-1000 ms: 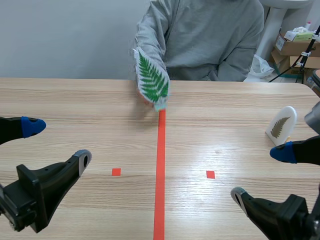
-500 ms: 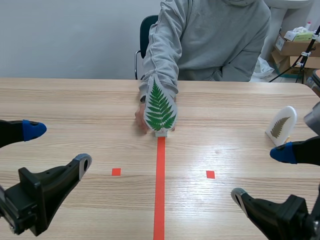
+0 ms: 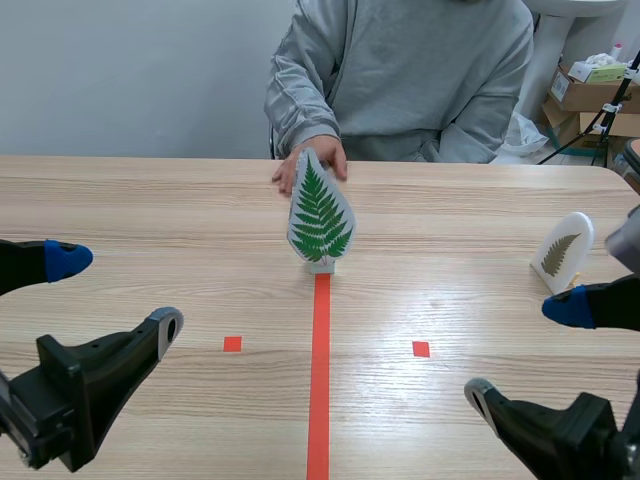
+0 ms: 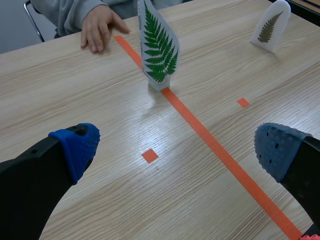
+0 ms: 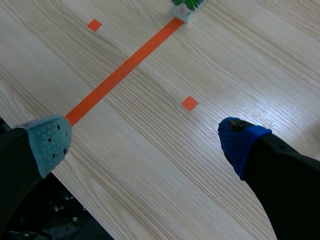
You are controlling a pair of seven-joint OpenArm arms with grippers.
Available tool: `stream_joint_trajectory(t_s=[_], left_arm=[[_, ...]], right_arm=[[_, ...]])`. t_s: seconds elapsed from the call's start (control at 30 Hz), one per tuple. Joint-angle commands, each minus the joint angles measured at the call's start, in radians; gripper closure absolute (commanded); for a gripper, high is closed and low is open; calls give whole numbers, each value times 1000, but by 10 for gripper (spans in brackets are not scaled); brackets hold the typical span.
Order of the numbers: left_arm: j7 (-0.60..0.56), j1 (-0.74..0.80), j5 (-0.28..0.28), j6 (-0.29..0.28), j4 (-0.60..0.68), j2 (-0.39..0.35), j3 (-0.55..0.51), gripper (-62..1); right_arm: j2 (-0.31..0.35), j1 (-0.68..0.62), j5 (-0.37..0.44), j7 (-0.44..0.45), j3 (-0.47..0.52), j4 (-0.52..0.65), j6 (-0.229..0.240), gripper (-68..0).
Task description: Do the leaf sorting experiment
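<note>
Grippers: left gripper (image 3: pixel 115 290) and right gripper (image 3: pixel 522 348) spread wide, empty.
Card: fern card (image 3: pixel 320 222) upright, frame centre, on the tape (image 3: pixel 319 370) line.
Risk: an off-centre pinch could tip the thin card over.

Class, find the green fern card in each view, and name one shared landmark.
Scene view: green fern card stands on the orange tape line.
Left wrist view: card ahead of the left gripper, on that line.
Right wrist view: only its base shows, far ahead.
Shared landmark: the tape line.

Wooden table (image 3: pixel 150 200); grey wall (image 3: pixel 120 70); cardboard boxes (image 3: pixel 588 96)
</note>
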Motion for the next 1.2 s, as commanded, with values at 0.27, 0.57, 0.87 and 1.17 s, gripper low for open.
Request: stream_joint_trajectory(t_s=[0.27, 0.57, 0.87, 1.17], left_arm=[[-21, -3, -6, -3, 21, 2, -6, -623], [-20, -3, -6, -3, 21, 2, -6, -623], [-21, -3, -6, -3, 21, 2, -6, -623], [-21, -3, -6, -3, 21, 2, -6, -623]], right_arm=[[14, 12, -34, 21, 6, -5, -8, -602], [14, 12, -39, 13, 6, -5, -8, -602], [14, 12, -39, 12, 6, -5, -8, -602], [14, 12, -58, 13, 6, -5, -8, -602]])
